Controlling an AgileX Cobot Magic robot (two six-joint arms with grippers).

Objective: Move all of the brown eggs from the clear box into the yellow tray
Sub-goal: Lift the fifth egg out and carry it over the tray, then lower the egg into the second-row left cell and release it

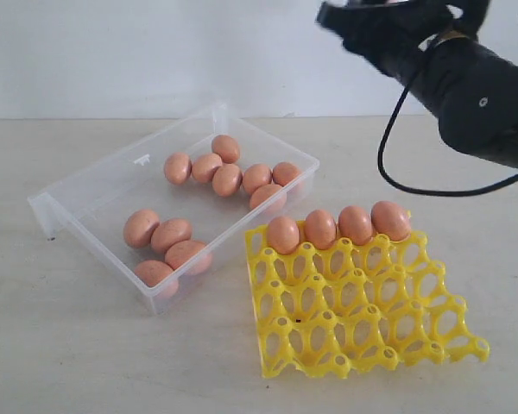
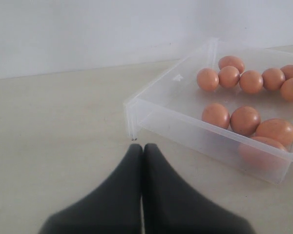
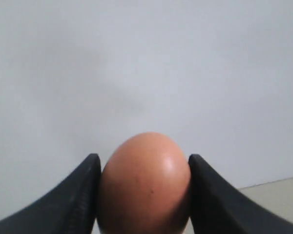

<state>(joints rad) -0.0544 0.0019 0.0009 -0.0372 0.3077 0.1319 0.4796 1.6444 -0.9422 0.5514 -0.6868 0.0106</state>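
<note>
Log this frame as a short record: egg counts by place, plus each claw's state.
boxed eggs: eleven, in two clusters inside the clear box
trayed eggs: four, filling one edge row of the yellow tray; other cups empty
held egg: one, brown, off the tray
right claw: shut on the held egg, raised high
left claw: shut, empty, raised, away from the clear box

- brown eggs (image 1: 227, 179): orange-brown, matte (all alike)
- clear box (image 1: 104, 194): transparent, faintly frosted
- yellow tray (image 1: 327, 316): bright yellow, open lattice
- desk (image 1: 69, 345): pale beige
- left claw (image 2: 142, 148), right claw (image 3: 144, 161): black
- wall (image 1: 112, 52): white
</note>
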